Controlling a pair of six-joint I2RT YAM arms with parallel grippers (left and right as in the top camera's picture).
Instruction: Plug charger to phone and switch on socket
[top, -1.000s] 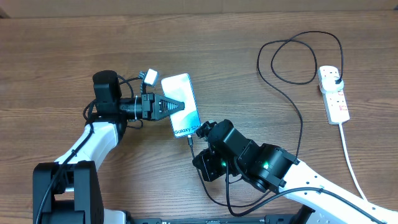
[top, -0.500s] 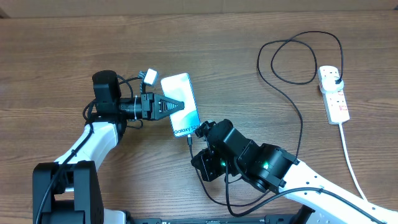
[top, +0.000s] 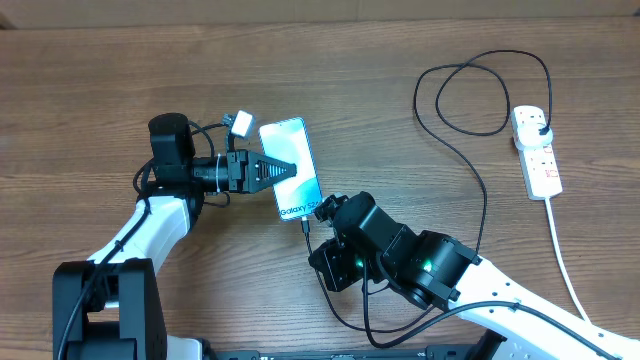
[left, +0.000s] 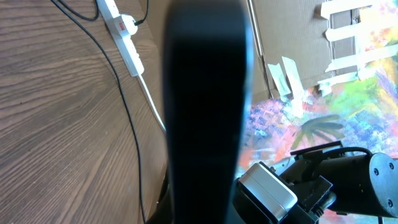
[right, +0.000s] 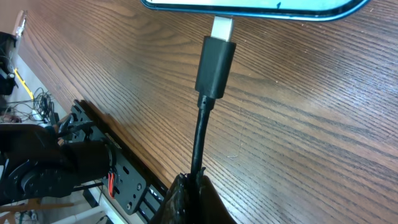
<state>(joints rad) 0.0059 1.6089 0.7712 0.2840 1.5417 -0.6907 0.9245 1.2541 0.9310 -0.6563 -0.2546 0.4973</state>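
The phone (top: 294, 160) is held screen up above the wooden table, its lit blue screen showing. My left gripper (top: 291, 168) is shut on the phone, holding it up; in the left wrist view the dark fingers (left: 205, 112) fill the middle. My right gripper (right: 194, 180) is shut on the charger's black cable just behind the connector (right: 216, 65). The connector's silver tip (right: 222, 28) meets the phone's bottom edge (right: 249, 7), with some metal still showing. The charger cable (top: 485, 205) loops back to a plug in the white socket (top: 537, 152) at the far right.
The socket's thick white cord (top: 566, 265) runs down the right side toward the front edge. The black cable makes a wide loop (top: 470, 95) at the back right. A small white camera block (top: 240, 123) sits on the left arm beside the phone's top corner.
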